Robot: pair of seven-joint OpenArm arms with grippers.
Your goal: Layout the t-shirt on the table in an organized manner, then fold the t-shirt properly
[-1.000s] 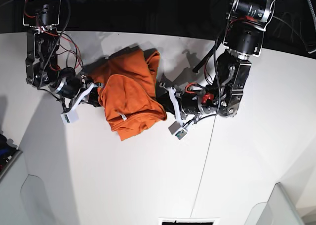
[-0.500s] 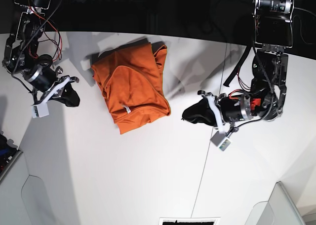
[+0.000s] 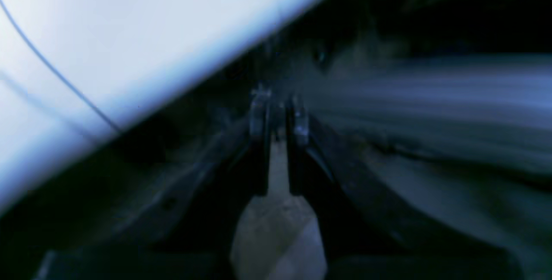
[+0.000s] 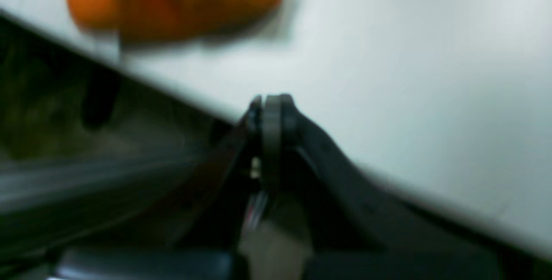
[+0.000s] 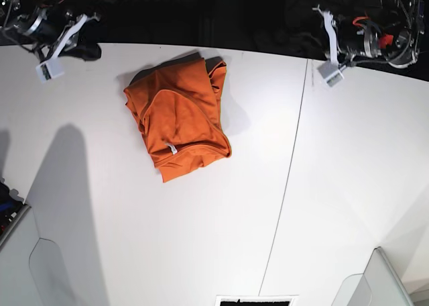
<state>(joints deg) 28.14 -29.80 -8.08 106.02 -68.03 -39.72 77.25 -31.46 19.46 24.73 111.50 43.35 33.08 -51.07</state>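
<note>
Base view shows the plain orange short-sleeved fabric t-shirt (image 5: 179,121) lying in a compact, roughly rectangular bundle at about eleven o'clock from the middle of the wide white matte tabletop (image 5: 201,239), its small white tag (image 5: 172,149) peeking out near the lower edge. A thin dark seam line (image 5: 289,165) runs down the tabletop well to the bundle's three o'clock side.

Both arms sit at the far edge, well apart from the cloth. The right hand (image 5: 52,47) is up at ten o'clock, and in its wrist view the two black jaws are pressed together with nothing between them, the orange cloth only a blur in the distance. The left hand (image 5: 330,47) is at two o'clock; its wrist view is dark and smeared, yet a narrow slit shows between the fingers (image 3: 258,116), and nothing is caught in it.

To my eye the fold looks finished, though untidy. The risk lies in the bundle itself: the upper corner is bunched and the layers sit askew, so the soft fabric could slump open. A further tidying pass could drag the top layer and undo the fold, since loose cloth slides easily on that smooth surface.
</note>
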